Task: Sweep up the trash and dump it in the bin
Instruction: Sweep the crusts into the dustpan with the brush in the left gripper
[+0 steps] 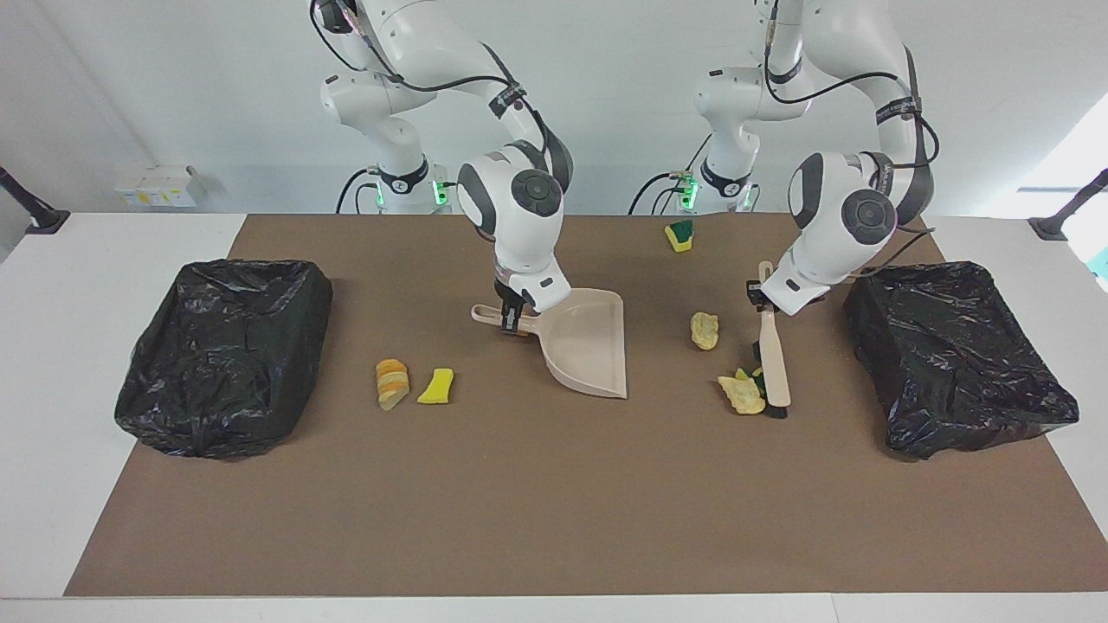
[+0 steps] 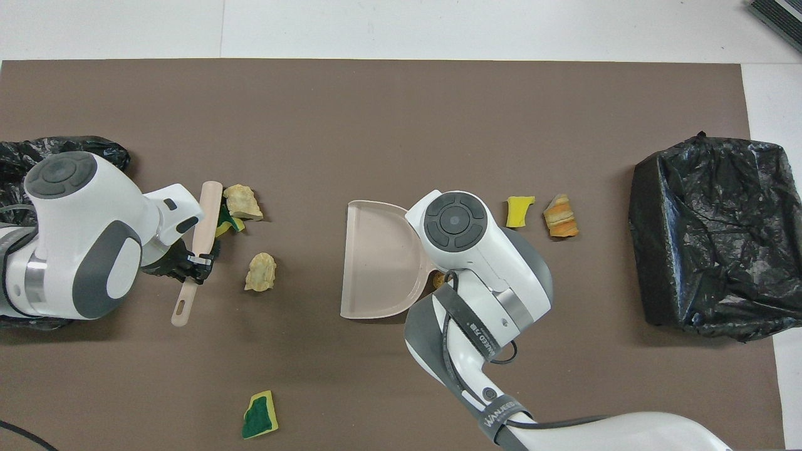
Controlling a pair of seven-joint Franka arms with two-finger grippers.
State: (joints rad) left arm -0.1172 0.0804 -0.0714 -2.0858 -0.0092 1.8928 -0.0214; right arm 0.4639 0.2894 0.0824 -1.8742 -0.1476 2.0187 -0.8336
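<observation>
Clock directions here are read on the overhead view, centred on the dustpan (image 2: 376, 257), with twelve pointing away from the robots.

The job looks to be in its early part. No scrap lies in the dustpan, and nothing shows in either black-bagged bin (image 1: 225, 355), one at three o'clock and one at nine. All the trash is on the brown mat:
- A foam lump (image 2: 243, 202) and a green-faced sponge bit (image 2: 227, 223) lie bunched against the brush (image 2: 203, 219), just past nine.
- A second foam lump (image 2: 260, 272) sits alone at nine, between the brush and the pan.
- Another sponge bit (image 2: 259, 414) lies at seven, well apart from the rest.
- A plain yellow sponge bit (image 2: 519, 211) and a bread-like chunk (image 2: 560, 216) lie side by side between two and three.
- A small orange chunk (image 2: 438, 279) peeks out beside the pan's handle.

Gathering, scooping and dumping are all left to do.

The left gripper (image 1: 762, 298) has its fingers closed on the brush handle. The left arm is bent low, with the bristles down on the mat against the two scraps. The right gripper (image 1: 512, 316) points straight down with its fingers clamped on the dustpan's handle, and the pan's open mouth faces nine.
</observation>
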